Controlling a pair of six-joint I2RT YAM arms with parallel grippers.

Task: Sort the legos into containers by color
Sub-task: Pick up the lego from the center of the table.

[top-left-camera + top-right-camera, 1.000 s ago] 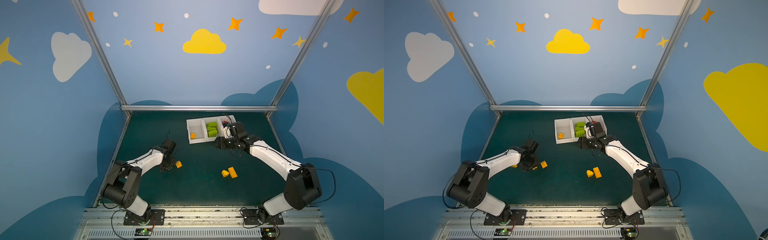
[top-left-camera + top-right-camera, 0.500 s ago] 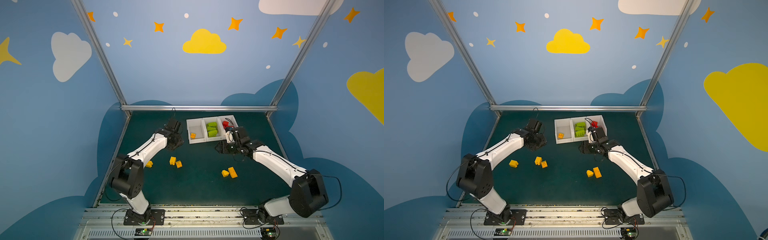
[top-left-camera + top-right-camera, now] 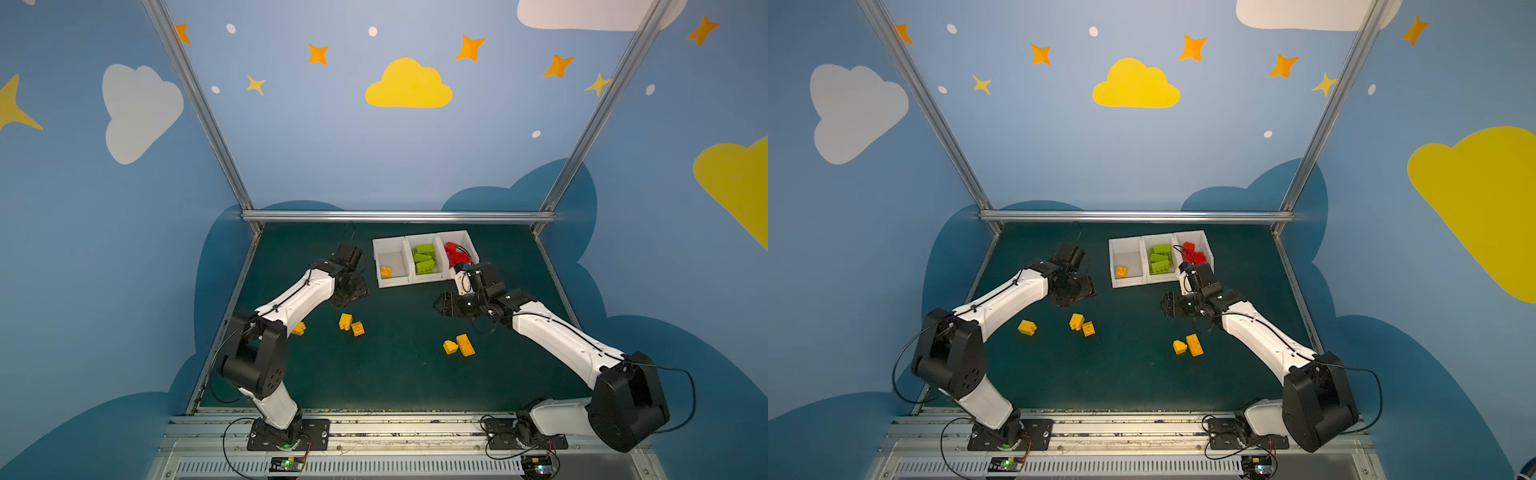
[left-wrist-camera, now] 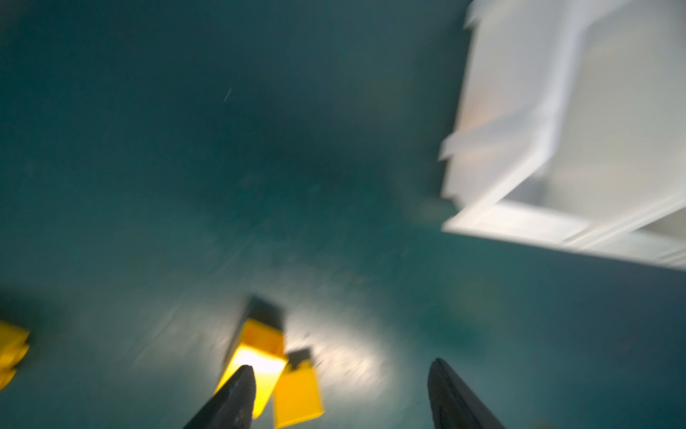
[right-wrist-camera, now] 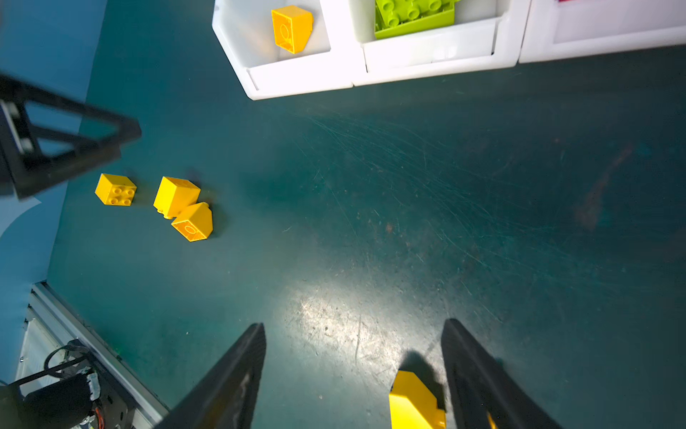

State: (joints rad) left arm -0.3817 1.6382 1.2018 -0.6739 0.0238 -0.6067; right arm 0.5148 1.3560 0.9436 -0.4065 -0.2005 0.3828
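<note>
Three white containers stand in a row at the back: the left one (image 3: 397,250) holds one yellow lego (image 3: 385,271), the middle one (image 3: 420,242) holds green legos (image 3: 424,257), and the right one (image 3: 468,245) holds red legos (image 3: 455,253). Loose yellow legos lie on the green mat: one (image 3: 1027,327) by the left arm, a touching pair (image 3: 345,321) (image 3: 358,328), and another pair (image 3: 450,347) (image 3: 465,345). My left gripper (image 3: 356,291) (image 4: 342,366) is open and empty, left of the containers. My right gripper (image 3: 441,308) (image 5: 355,325) is open above the mat, with a yellow lego (image 5: 414,401) lying below, beside one finger.
A metal rail (image 3: 395,216) and blue walls close the back of the mat. The base rail with cables (image 3: 374,428) runs along the front edge. The left wrist view is motion-blurred.
My left arm swung from the loose yellow legos up toward the containers, and its jaws opened. My right gripper drew back a little from the containers toward the front.
</note>
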